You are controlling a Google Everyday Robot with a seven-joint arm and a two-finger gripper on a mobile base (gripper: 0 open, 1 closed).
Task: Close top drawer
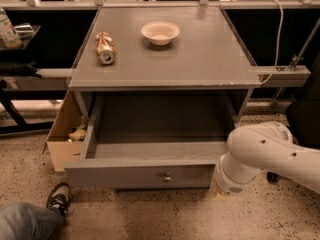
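White robot arm (272, 151) reaches in from the lower right, elbow bent, its gripper hidden behind the joint

top drawer (140, 174): plain grey, knob (167, 177) dull metal | cabinet top (200, 59): same grey | bowl (160, 32): cream white | can (105, 47): copper-brown with silver end | floor (150, 214): beige, dark speckles | arm (270, 149): white, gripper hidden behind it near the drawer's right front corner | cardboard box (62, 149): tan
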